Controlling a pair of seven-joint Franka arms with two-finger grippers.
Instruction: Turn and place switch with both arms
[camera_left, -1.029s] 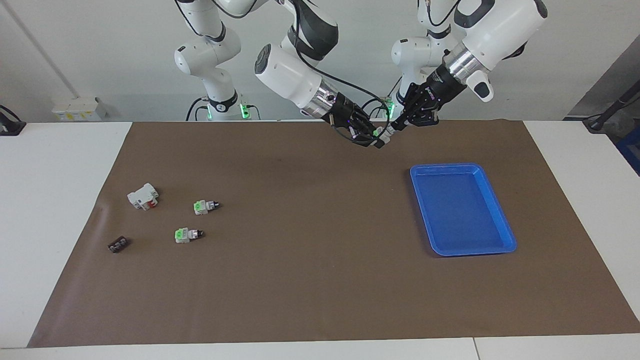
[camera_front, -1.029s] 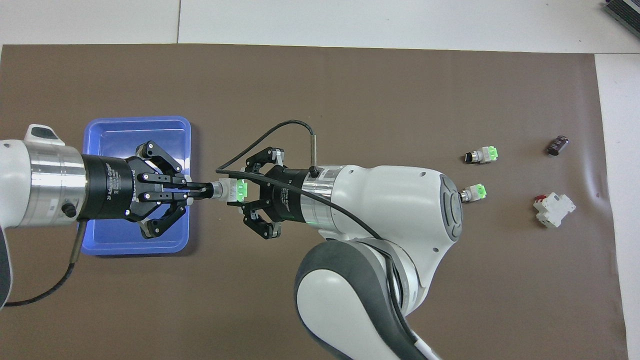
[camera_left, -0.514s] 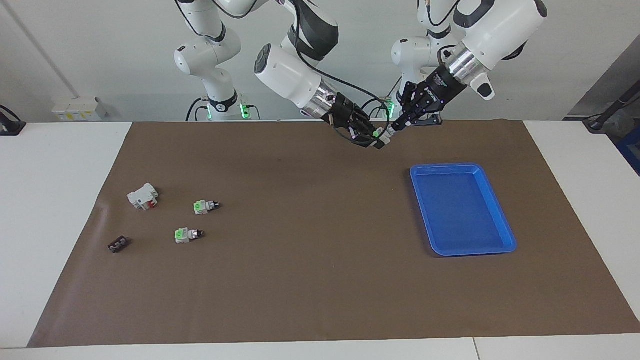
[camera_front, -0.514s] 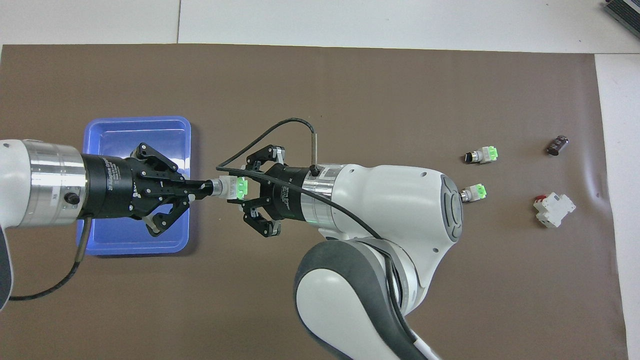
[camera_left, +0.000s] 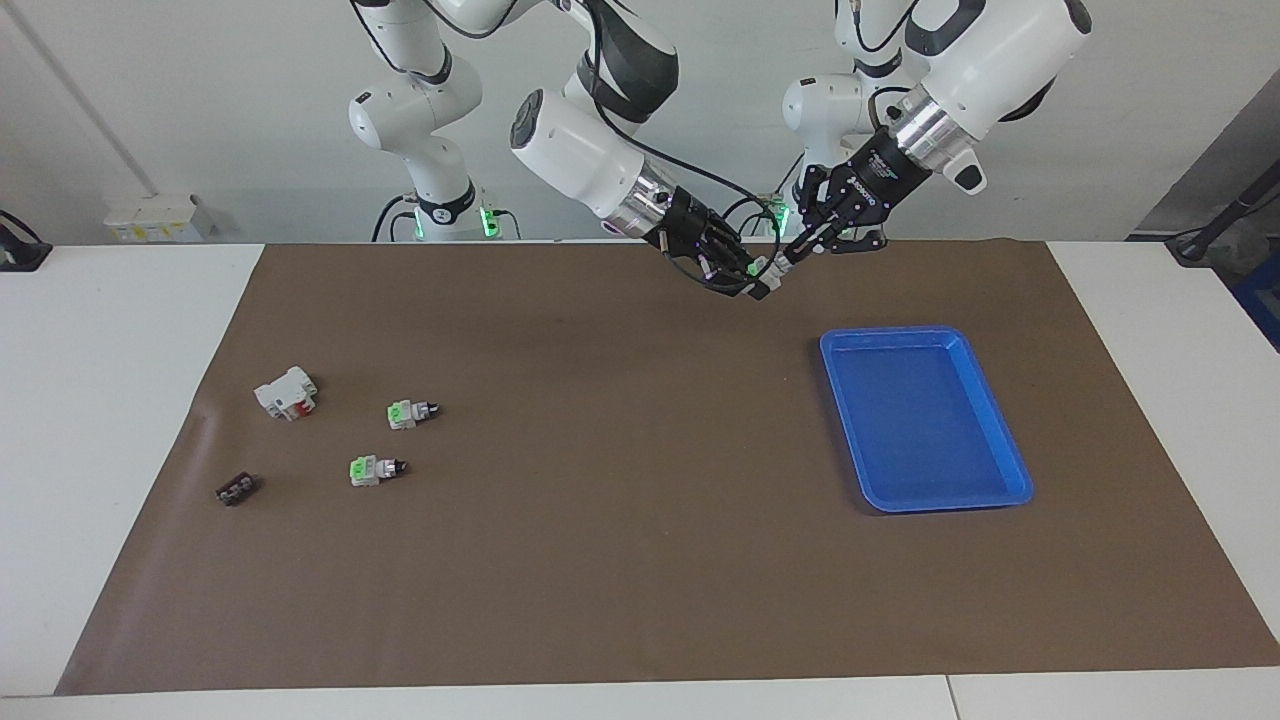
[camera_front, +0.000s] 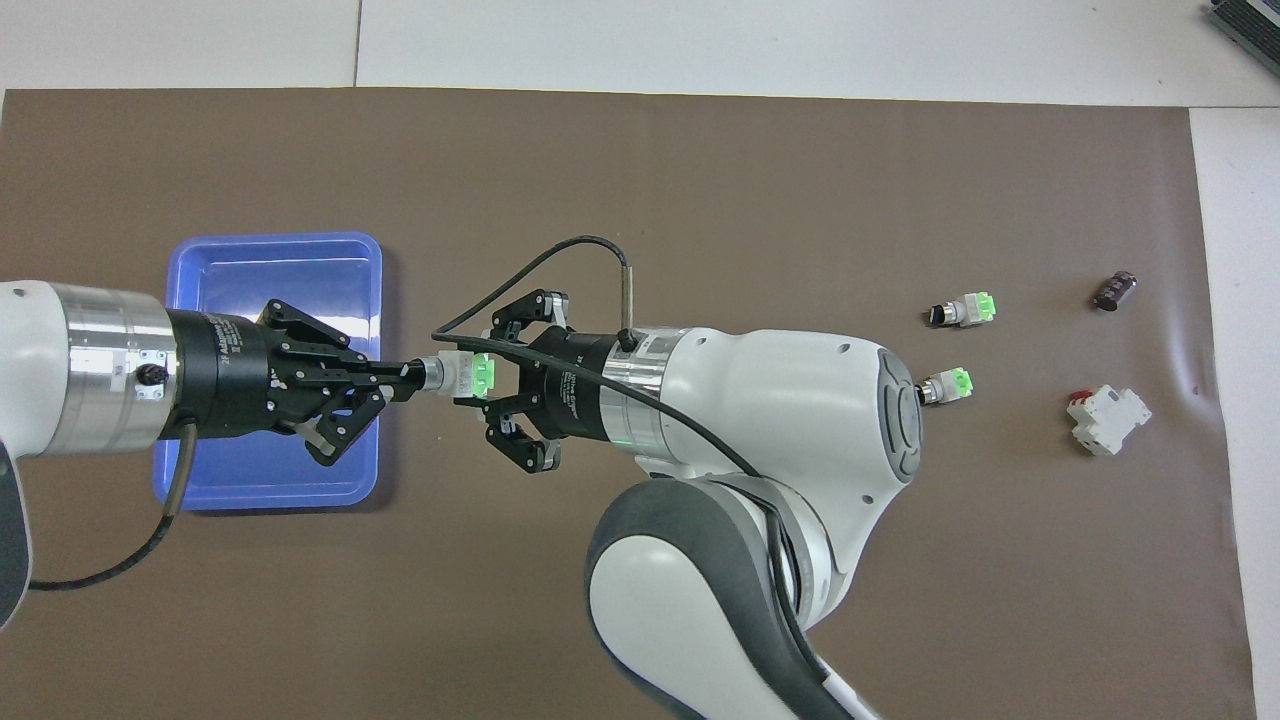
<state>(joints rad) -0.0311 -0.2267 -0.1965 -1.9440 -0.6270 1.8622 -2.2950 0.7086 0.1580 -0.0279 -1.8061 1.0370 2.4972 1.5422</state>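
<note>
The switch (camera_front: 462, 375) is hanging in the air between the two grippers, over the brown mat (camera_front: 700, 180) midway between the robots' edge of it and the opposite edge, just off the middle of the tray's side toward the right arm's end; its green cap is facing the right gripper (camera_front: 478, 378) and its black knob tip is pointing at the left gripper (camera_front: 400, 378); in the facing view the same switch (camera_left: 765, 266) is sitting well above the mat.

The left gripper, coming in over the blue tray (camera_front: 230, 260), is pinching the knob end with its fingers (camera_front: 385, 370) drawn nearly together; the right gripper is facing it with its fingers (camera_front: 520, 318) spread wide on either side of the green end, and whether they are touching the block I cannot tell; in the facing view the two grippers are meeting tip to tip, the left gripper (camera_left: 790, 253) slanting down from above and the right gripper (camera_left: 755, 280) slanting down from the other side.

Two more switches are lying on the mat toward the right arm's end, one (camera_left: 410, 412) nearer to the robots than the other (camera_left: 373, 469); beside them a larger white block with a red part (camera_left: 286, 392) is resting, and a small dark piece (camera_left: 236, 489) is lying farther from the robots than that block.
</note>
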